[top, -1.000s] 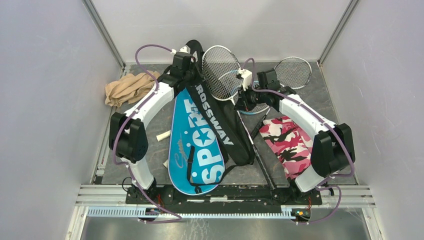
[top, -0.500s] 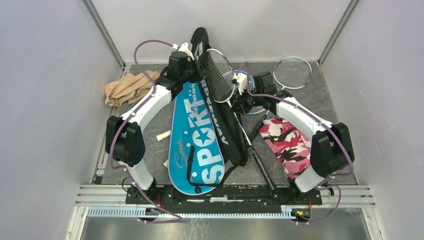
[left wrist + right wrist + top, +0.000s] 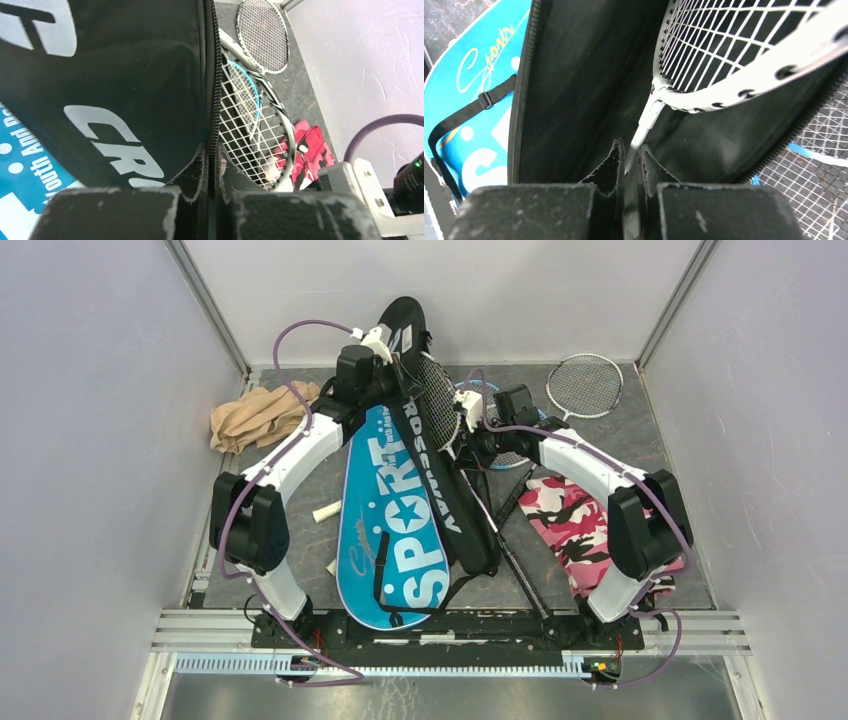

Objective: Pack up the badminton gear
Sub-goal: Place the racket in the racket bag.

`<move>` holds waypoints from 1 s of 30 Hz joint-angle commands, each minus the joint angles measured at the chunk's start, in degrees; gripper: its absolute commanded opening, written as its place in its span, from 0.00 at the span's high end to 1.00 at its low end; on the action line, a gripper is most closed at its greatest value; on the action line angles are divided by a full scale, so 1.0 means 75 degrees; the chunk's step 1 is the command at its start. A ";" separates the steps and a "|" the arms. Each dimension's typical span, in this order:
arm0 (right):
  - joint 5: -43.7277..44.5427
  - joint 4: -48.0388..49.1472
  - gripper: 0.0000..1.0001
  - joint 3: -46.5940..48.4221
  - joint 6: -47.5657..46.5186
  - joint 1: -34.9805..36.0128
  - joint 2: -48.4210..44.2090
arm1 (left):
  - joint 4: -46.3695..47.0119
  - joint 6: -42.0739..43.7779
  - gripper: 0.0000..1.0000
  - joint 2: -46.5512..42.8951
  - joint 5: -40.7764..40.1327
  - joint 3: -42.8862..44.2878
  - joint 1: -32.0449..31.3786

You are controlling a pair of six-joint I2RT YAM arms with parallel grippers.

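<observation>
Over the blue cover (image 3: 385, 530), black cover (image 3: 437, 495) with far end lifted, zipper edge pinched tight in the closed left gripper (image 3: 210, 155). At its open mouth, white racket (image 3: 744, 80), shaft clamped in the right gripper (image 3: 630, 150).

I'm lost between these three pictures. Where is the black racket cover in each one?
Top external: the black cover runs diagonally through the centre.
Left wrist: the black cover fills the upper left, zipper edge down the middle.
Right wrist: the black cover fills the middle, open, behind the white-framed racket.
Shared landmark: the blue SPORT cover, left of it in every view.
</observation>
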 commanded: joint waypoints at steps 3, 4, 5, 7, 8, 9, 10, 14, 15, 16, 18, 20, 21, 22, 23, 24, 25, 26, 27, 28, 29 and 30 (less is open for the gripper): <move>-0.0542 -0.2253 1.00 0.0491 -0.0169 0.0242 0.0621 | 0.0937 0.0123 0.98 -0.0606 0.0785 -0.0485 -0.0195; -0.0588 -0.2276 1.00 0.0624 -0.0109 0.0253 0.0738 | 0.0985 0.0101 0.98 -0.0614 0.0848 -0.0575 -0.0239; -0.0661 -0.2271 1.00 0.0750 -0.0061 0.0260 0.0830 | 0.1025 0.0061 0.98 -0.0613 0.0899 -0.0636 -0.0275; -0.0749 -0.2262 1.00 0.1023 0.0041 0.0266 0.1070 | 0.1112 -0.0024 0.98 -0.0609 0.1020 -0.0764 -0.0348; -0.0793 -0.2253 1.00 0.1128 0.0081 0.0263 0.1169 | 0.1151 -0.0072 0.98 -0.0597 0.1083 -0.0803 -0.0362; -0.0833 -0.2246 1.00 0.1232 0.0116 0.0262 0.1266 | 0.1185 -0.0125 0.98 -0.0580 0.1154 -0.0849 -0.0367; -0.0863 -0.2204 1.00 0.1309 0.0162 0.0268 0.1360 | 0.1215 -0.0178 0.98 -0.0584 0.1206 -0.0872 -0.0375; -0.1062 -0.1880 1.00 0.1563 0.0428 0.0260 0.1579 | 0.1344 -0.0379 0.98 -0.0575 0.1367 -0.1084 -0.0381; -0.1122 -0.1784 1.00 0.1638 0.0487 0.0265 0.1636 | 0.1386 -0.0439 0.98 -0.0567 0.1392 -0.1129 -0.0381; -0.1180 -0.1649 1.00 0.1726 0.0591 0.0262 0.1677 | 0.1440 -0.0505 0.98 -0.0562 0.1436 -0.1183 -0.0381; -0.1266 -0.1460 1.00 0.1923 0.0771 0.0240 0.1774 | 0.1510 -0.0640 0.98 -0.0522 0.1504 -0.1254 -0.0381; -0.1306 -0.1277 1.00 0.2121 0.0937 0.0223 0.1878 | 0.1603 -0.0767 0.98 -0.0519 0.1559 -0.1335 -0.0382; -0.1347 -0.1232 1.00 0.2251 0.0995 0.0213 0.1959 | 0.1659 -0.0837 0.98 -0.0532 0.1561 -0.1380 -0.0381; -0.1394 -0.1217 1.00 0.2379 0.1053 0.0207 0.2047 | 0.1674 -0.0868 0.98 -0.0543 0.1548 -0.1410 -0.0387; -0.1446 -0.1234 1.00 0.2490 0.1098 0.0204 0.2117 | 0.1693 -0.0878 0.98 -0.0558 0.1539 -0.1426 -0.0381; -0.1525 -0.1215 1.00 0.2554 0.1141 0.0207 0.2177 | 0.1695 -0.0885 0.98 -0.0579 0.1513 -0.1444 -0.0387; -0.1598 -0.1163 0.99 0.2559 0.1202 0.0207 0.2215 | 0.1705 -0.0890 0.98 -0.0590 0.1482 -0.1460 -0.0377; -0.1665 -0.1124 0.99 0.2553 0.1224 0.0205 0.2223 | 0.1707 -0.0891 0.98 -0.0605 0.1455 -0.1454 -0.0370; -0.1731 -0.1112 0.99 0.2515 0.1215 0.0208 0.2227 | 0.1698 -0.0875 0.98 -0.0618 0.1412 -0.1452 -0.0366; -0.1765 -0.1089 0.98 0.2482 0.1197 0.0213 0.2212 | 0.1679 -0.0854 0.98 -0.0624 0.1364 -0.1443 -0.0348; -0.1770 -0.1043 0.97 0.2439 0.1192 0.0195 0.2189 | 0.1642 -0.0814 0.98 -0.0641 0.1327 -0.1415 -0.0335; -0.1777 -0.0990 0.96 0.2399 0.1198 0.0188 0.2142 | 0.1593 -0.0764 0.98 -0.0643 0.1292 -0.1391 -0.0324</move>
